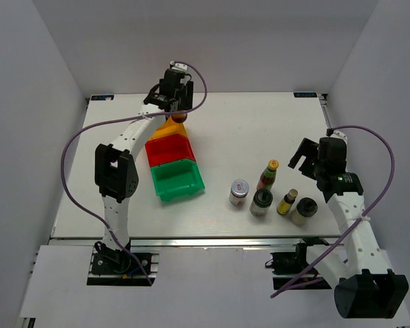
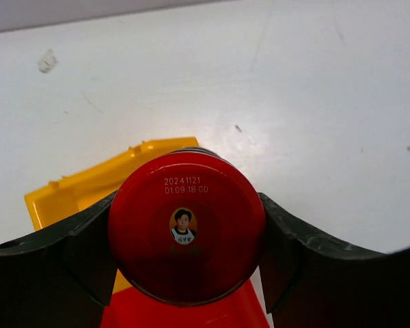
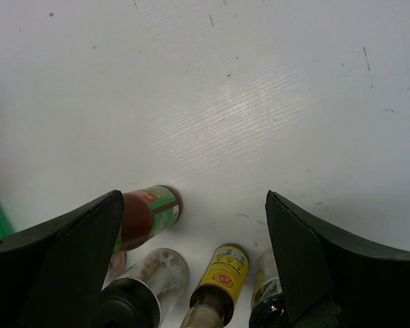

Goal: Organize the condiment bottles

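Note:
My left gripper [image 1: 175, 104] is shut on the red-capped jar [image 1: 180, 116] and holds it above the far end of the yellow bin [image 1: 168, 128]. In the left wrist view the red cap [image 2: 186, 225] fills the space between the fingers [image 2: 287, 239]. Five bottles stand at the table's front right: a silver-capped jar [image 1: 239, 192], a black-lidded jar [image 1: 261, 202], a slim yellow-capped bottle [image 1: 268, 175], a second slim bottle [image 1: 287, 201] and another black-lidded jar [image 1: 303, 210]. My right gripper [image 1: 305, 156] is open and empty, above and just behind them [image 3: 193, 205].
The yellow, red [image 1: 169, 149] and green [image 1: 178, 179] bins sit in a row left of centre; the yellow bin [image 2: 75, 188] and red bin [image 2: 184, 318] show under the jar. The table's right edge [image 1: 326, 123] is near my right arm.

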Controlling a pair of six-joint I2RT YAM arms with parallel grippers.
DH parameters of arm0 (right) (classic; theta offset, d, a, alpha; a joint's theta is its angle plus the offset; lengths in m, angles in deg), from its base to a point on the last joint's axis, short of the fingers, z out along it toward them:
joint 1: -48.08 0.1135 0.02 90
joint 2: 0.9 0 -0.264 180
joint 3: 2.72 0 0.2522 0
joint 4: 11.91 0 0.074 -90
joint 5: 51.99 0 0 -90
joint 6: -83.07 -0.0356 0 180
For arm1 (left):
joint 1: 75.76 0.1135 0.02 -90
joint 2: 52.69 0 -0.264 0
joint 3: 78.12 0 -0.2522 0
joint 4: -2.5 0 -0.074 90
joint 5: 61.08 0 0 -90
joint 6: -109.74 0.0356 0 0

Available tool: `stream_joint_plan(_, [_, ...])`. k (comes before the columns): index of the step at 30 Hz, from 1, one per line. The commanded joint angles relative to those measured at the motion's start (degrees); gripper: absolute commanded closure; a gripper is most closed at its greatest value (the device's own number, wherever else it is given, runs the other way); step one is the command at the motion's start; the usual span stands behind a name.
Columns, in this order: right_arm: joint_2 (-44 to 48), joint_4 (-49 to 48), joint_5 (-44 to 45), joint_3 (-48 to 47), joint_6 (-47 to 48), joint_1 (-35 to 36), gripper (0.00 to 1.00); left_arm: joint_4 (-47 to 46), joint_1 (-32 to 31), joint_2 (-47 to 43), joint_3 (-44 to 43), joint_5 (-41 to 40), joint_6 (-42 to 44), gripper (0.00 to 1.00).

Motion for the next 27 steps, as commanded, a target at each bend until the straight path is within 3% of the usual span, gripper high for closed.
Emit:
stream_joint_plan(1, [-1.55, -2.37, 2.28, -1.7, 0.21, -0.22, 0.11, -3.85, 1.01, -4.68, -6.51, 1.81, -2.04, 0.8])
stream_joint_plan(7, [-3.75, -2.63, 3.33, -1.7, 0.39, -0.22, 0.11, -4.29, 3.39, -5.64, -5.64, 1.91, -2.14, 0.8])
stream_joint_plan(15, [-6.04, -2.28, 3.16, -1.96, 0.92, -0.13, 0.11, -2.62, 5.41, -9.68, -1.95, -9.61, -4.94, 0.81])
stream_joint_plan(27, [-6.39, -2.11, 3.33, -1.7, 1.09, -0.22, 0.11, -0.86, 10.42, -6.0, 2.1, -6.62, -8.73, 0.82])
